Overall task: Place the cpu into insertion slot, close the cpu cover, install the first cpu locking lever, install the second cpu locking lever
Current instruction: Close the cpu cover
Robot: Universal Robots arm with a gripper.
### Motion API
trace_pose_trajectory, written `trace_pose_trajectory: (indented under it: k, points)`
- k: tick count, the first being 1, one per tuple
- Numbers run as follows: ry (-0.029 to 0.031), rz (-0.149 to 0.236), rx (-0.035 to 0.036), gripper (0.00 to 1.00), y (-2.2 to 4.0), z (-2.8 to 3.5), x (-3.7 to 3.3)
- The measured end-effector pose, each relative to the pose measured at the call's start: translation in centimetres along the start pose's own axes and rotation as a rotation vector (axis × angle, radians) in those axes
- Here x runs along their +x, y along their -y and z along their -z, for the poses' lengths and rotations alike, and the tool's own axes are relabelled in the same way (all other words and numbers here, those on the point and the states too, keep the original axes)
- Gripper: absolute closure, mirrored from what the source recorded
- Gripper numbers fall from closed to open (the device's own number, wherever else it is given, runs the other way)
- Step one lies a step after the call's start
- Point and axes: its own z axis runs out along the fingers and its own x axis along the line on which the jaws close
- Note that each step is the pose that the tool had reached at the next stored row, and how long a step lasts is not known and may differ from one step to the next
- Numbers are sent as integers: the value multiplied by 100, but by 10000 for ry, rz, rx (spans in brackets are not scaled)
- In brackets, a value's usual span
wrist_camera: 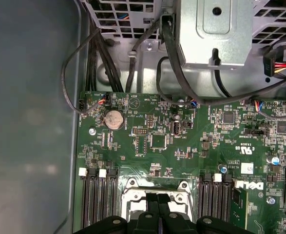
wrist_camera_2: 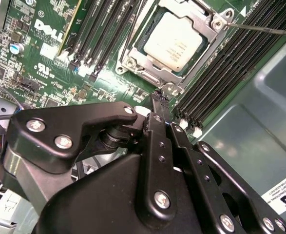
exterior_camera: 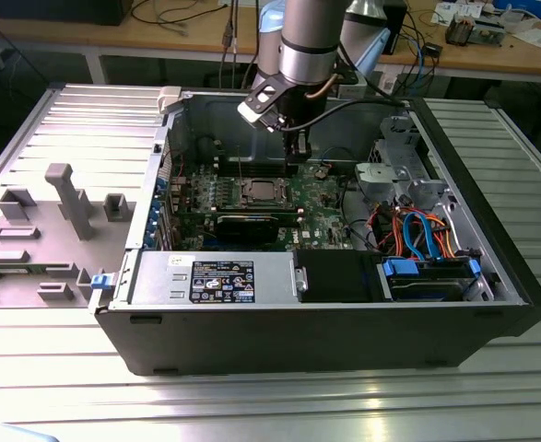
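Big white logo lettering [wrist_camera_2: 47, 28] is printed on the green circuit board [wrist_camera_2: 16, 73] in my second wrist view, with small white approval marks [wrist_camera_2: 49, 63] just beside it. The first wrist view has the lettering [wrist_camera: 250, 185] too, near a small white board sticker [wrist_camera: 246, 168]. A black-printed white sticker [wrist_camera_2: 284, 192] sits on the grey case panel [wrist_camera_2: 240, 122]. In the exterior view there's a black-and-white label [exterior_camera: 222, 281] on the power supply [exterior_camera: 159, 276], its print too fine to read.
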Motion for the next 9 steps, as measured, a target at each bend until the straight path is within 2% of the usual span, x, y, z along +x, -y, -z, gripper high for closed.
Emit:
trace_pose_trajectory:
  k: [9]
  points:
    - [3,2,2,89,49,-5,-13]
